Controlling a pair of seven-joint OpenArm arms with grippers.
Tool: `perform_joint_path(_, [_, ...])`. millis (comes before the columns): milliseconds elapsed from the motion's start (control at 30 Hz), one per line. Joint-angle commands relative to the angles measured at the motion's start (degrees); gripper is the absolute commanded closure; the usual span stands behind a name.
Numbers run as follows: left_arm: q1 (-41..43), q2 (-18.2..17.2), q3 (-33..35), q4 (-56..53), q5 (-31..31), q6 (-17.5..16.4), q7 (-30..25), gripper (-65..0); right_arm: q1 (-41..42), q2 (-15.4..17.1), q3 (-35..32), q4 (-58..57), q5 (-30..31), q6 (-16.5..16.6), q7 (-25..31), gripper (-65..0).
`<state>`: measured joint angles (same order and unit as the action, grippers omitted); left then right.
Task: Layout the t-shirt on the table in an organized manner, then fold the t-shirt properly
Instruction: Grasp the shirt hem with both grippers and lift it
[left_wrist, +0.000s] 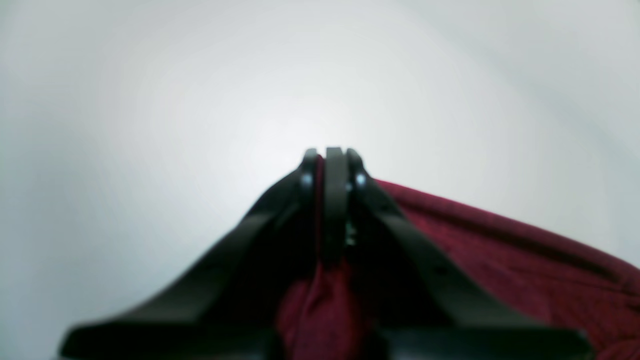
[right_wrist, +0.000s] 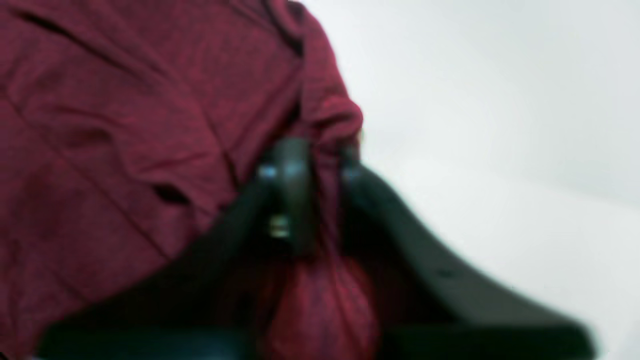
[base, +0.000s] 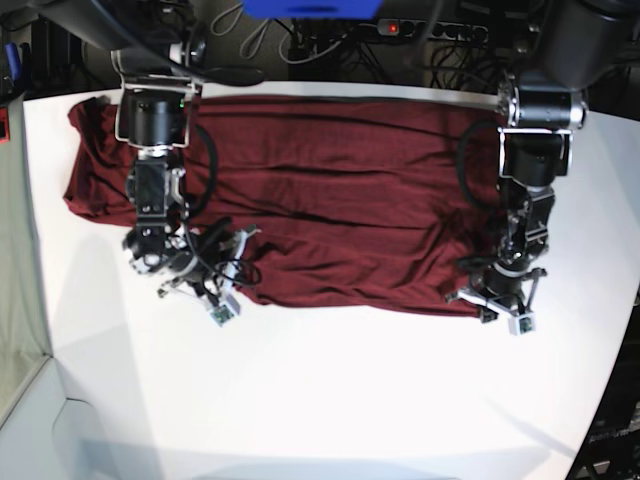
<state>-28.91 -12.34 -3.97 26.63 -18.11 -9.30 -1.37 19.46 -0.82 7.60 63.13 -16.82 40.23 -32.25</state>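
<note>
— On the table (base: 330, 390), where's the shirt (base: 330, 200)?
— Spread flat across the far half, wrinkled, near edge folded up.
— Grippers?
— Left gripper (left_wrist: 334, 155) is clamped on maroon cloth; right gripper (right_wrist: 310, 167) is pinched on a bunched fold.
— Any view differences?
— Only the base view shows both arms at the 2 near corners; wrist views are blurred close-ups of fabric between jaws.
</note>
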Motion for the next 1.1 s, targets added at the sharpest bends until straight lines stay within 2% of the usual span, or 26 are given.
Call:
perform_joint_path(0, [-0.41,-0.19,0.05,0.05,0.31,-0.24,2.55,-0.2,0.71,0.34,0.1,0.47,-1.42,-0.23,-1.64,0.0])
perform_joint_path(100, [-0.06,-0.19,0.05,3.13,0.22,-0.24,2.55,-0.2,0.8,0.34,0.18,3.02,-1.42,-0.23,-1.9,0.0])
perform_joint_path(367, [6.71,-0.19,-0.47,21.15,0.13,-0.06,2.99,-0.2,-3.16,0.34,0.18,17.61,-1.33,-0.23,-1.99,0.0])
perform_joint_path(500, [10.49,0.16,-5.57,28.36,0.13,-0.24,2.99,-0.2,-5.97,0.34,0.18,23.94,-1.33,-0.23,-1.99,0.0])
perform_joint_path(600, [12.95,0.34,-7.86,33.1,0.13,-0.33,2.99,-0.2,-8.96,0.34,0.18,29.13,-1.33,-0.23,-1.99,0.0])
perform_joint_path(900, [21.48,0.25,-8.21,48.14,0.13,-0.33,2.99,-0.2,-20.65,0.34,-0.08,46.8,-1.25,-0.23,-1.99,0.0])
perform_joint_path(1067, [25.26,-0.01,-8.21,52.36,0.13,-0.33,2.9,-0.2,-25.93,0.34,0.1,49.17,-1.16,-0.23,-1.46,0.0])
